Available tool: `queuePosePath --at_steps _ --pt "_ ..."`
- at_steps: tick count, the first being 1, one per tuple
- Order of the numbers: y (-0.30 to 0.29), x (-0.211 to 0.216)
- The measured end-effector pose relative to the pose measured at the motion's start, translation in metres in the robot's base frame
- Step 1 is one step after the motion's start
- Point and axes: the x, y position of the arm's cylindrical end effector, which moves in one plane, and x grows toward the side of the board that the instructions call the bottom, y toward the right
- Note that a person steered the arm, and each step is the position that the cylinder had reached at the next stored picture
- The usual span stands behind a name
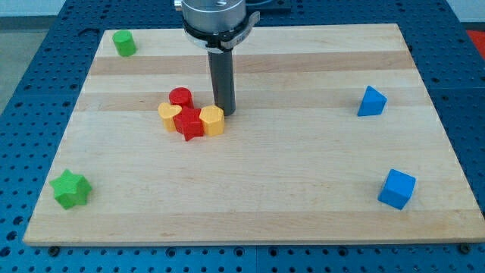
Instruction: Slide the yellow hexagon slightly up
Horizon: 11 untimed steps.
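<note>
Resting just up-right of the yellow hexagon (213, 120), my tip (225, 114) nearly touches it.

Wooden board (250, 197); eight coloured blocks on it

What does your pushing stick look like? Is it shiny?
My tip ends a straight, dark grey, round rod with a dull finish. Higher up it fits into a wider round mount, silvery metal with a black band beneath. I see no cables or markings.
</note>
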Motion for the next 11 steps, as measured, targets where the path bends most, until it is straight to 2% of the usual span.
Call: queuePosePath --at_steps 2,4,5,7,8,9,10,11 --pt "0.063 0.005" --pt "0.064 0.056" --pt "0.043 0.072" --pt "0.03 0.039" --pt "0.021 0.04" --pt "0.021 0.063" --pt "0.012 0.066" --pt "0.005 0.048"
